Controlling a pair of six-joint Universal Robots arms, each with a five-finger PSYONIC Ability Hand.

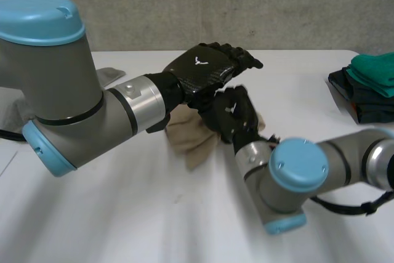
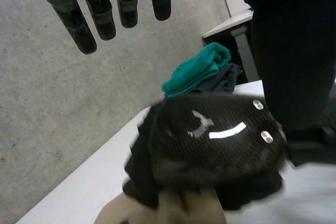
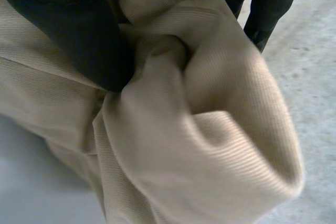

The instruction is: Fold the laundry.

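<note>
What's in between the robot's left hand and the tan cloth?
The right hand. The left wrist view shows it under the open left hand, on top of the bunched tan cloth it grips.

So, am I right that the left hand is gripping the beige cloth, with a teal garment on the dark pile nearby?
Not quite: the right hand grips the beige cloth, as the right wrist view shows; the teal garment does top the dark pile.

The head camera looks down on the table [image 1: 123, 226] from behind. The left wrist camera faces the right hand [image 2: 215, 140], seen by both. The right wrist camera is right up against the cloth [image 3: 210, 129].
</note>
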